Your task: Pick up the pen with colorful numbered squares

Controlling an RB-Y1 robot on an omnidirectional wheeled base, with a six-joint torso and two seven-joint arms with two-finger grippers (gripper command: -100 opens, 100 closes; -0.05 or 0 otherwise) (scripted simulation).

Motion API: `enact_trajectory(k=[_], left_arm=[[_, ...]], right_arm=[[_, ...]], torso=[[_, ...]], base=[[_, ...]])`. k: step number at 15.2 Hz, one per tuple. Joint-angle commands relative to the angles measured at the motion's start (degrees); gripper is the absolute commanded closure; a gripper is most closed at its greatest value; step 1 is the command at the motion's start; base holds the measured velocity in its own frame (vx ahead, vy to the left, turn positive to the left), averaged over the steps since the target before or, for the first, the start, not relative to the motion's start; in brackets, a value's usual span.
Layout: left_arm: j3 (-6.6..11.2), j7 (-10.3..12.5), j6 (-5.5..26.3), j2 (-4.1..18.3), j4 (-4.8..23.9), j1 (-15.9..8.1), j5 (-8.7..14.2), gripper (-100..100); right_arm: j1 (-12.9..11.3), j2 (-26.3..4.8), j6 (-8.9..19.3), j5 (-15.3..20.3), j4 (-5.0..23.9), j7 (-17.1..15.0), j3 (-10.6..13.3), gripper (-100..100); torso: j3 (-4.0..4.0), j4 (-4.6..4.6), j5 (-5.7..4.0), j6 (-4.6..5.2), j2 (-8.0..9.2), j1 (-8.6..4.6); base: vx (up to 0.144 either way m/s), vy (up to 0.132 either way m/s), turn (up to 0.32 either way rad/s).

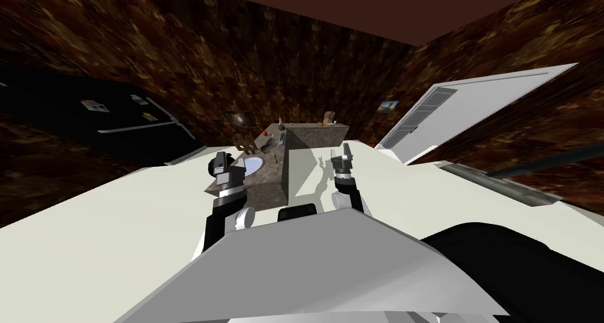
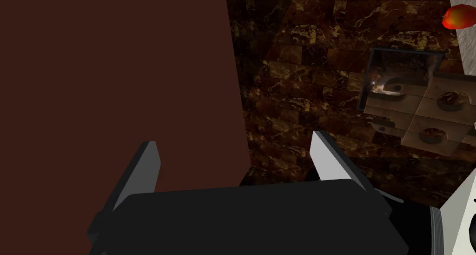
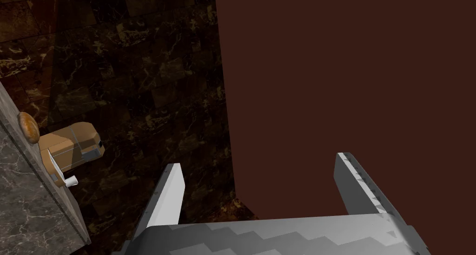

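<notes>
A grey marbled counter (image 1: 309, 138) stands ahead of me. On its top lies a thin, pale striped thing (image 1: 282, 139) that may be the pen; it is too small to tell its pattern. My left gripper (image 1: 222, 157) hovers over the counter's near left end, beside a pale round plate (image 1: 255, 164), well short of that thing. Its fingers stand open and empty in the left wrist view (image 2: 234, 150). My right gripper (image 1: 342, 151) hangs over the floor just right of the counter. In the right wrist view it is open (image 3: 260, 168) with nothing between its fingers.
A small red thing (image 1: 272, 134) (image 2: 458, 16), a wooden block stand (image 1: 243, 141) (image 2: 418, 117) and a brown box-like thing (image 1: 328, 118) (image 3: 69, 147) share the counter. A black fridge (image 1: 118, 125) stands at the left. A white door (image 1: 472, 101) is at the right.
</notes>
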Motion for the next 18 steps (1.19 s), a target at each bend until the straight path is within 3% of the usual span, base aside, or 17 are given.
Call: enact_trajectory(k=[1,5,6,10,11,17,18], left_arm=[[-0.05,-0.3,0.0,2.5,0.5,-0.3,-0.2,-100],[-0.24,-1.6,0.2,7.3,2.3,-1.4,-0.9,-100],[-0.24,-1.6,0.2,7.5,2.3,-1.4,-0.9,-100],[-0.68,-4.5,0.5,11.9,6.6,-4.0,-2.5,-100],[-0.68,-4.5,0.5,11.9,6.6,-4.0,-2.5,-100],[-1.45,-9.8,1.0,14.2,13.7,-8.6,-5.4,-100],[-1.45,-9.8,1.0,14.2,14.1,-8.6,-5.4,-100]], right_arm=[[0.0,0.0,0.0,0.0,0.0,0.0,0.0,0],[0.0,0.0,0.0,0.0,0.0,0.0,0.0,0],[0.0,0.0,0.0,0.0,0.0,0.0,0.0,0],[0.0,0.0,0.0,0.0,0.0,0.0,0.0,0],[0.0,0.0,0.0,0.0,0.0,0.0,0.0,0],[0.0,0.0,0.0,0.0,0.0,0.0,0.0,0],[0.0,0.0,0.0,0.0,0.0,0.0,0.0,0]], torso=[[0.0,0.0,0.0,0.0,0.0,0.0],[0.0,0.0,0.01,0.01,-0.01,0.05],[-0.01,0.0,0.01,0.01,-0.01,0.06],[-0.02,-0.01,0.02,0.02,-0.03,0.09],[-0.02,-0.01,0.02,0.01,-0.03,0.1],[-0.03,-0.01,0.02,0.01,-0.05,0.09],[-0.03,-0.01,0.02,0.02,-0.05,0.09]], base=[[0.001,0.0,-0.012],[0.002,0.006,-0.023],[0.002,0.009,-0.026],[0.002,0.014,-0.048],[0.005,0.018,-0.037],[0.005,0.019,-0.062],[0.005,0.02,-0.057]])
